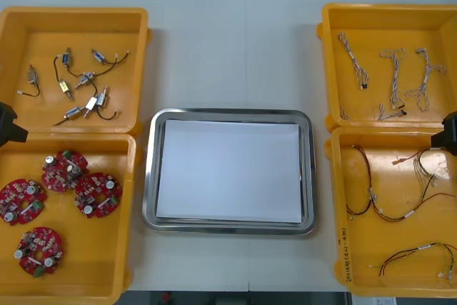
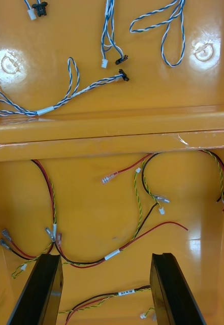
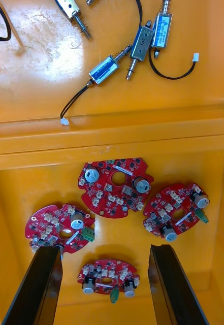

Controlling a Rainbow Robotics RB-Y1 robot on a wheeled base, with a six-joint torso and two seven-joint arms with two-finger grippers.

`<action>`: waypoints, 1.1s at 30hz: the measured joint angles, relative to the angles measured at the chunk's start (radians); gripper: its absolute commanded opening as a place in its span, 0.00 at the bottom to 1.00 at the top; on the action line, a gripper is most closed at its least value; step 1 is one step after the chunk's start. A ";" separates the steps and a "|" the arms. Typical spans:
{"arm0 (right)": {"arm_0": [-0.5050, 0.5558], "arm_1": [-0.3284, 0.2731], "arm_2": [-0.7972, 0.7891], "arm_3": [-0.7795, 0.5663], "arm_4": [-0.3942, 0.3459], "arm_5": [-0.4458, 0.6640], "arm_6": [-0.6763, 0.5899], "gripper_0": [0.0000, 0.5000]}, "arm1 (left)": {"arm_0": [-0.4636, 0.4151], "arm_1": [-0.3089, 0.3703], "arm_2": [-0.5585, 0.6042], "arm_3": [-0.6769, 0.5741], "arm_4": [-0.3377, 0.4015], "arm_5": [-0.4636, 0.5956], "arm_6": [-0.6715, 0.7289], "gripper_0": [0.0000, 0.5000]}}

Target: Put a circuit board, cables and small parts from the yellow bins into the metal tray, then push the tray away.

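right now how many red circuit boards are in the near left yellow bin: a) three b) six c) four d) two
c: four round red circuit boards lie apart on the floor of the near left yellow bin, and the left gripper hovers open above them.

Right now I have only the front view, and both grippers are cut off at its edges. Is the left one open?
Observer: Yes. The left gripper is open and empty over the board bin; one board lies below the gap.
Operator: And the right?
Observer: The right gripper is open too, empty, over the red and yellow cables.
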 measured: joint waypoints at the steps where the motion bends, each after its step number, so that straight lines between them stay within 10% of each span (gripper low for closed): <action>1: 0.000 0.000 0.000 0.000 0.000 0.000 0.000 1.00 | 0.000 0.000 0.000 0.000 0.000 0.000 0.000 1.00; 33: 0.000 0.000 0.000 0.000 0.000 0.000 0.000 1.00 | 0.000 0.000 0.000 0.000 0.000 0.000 0.000 1.00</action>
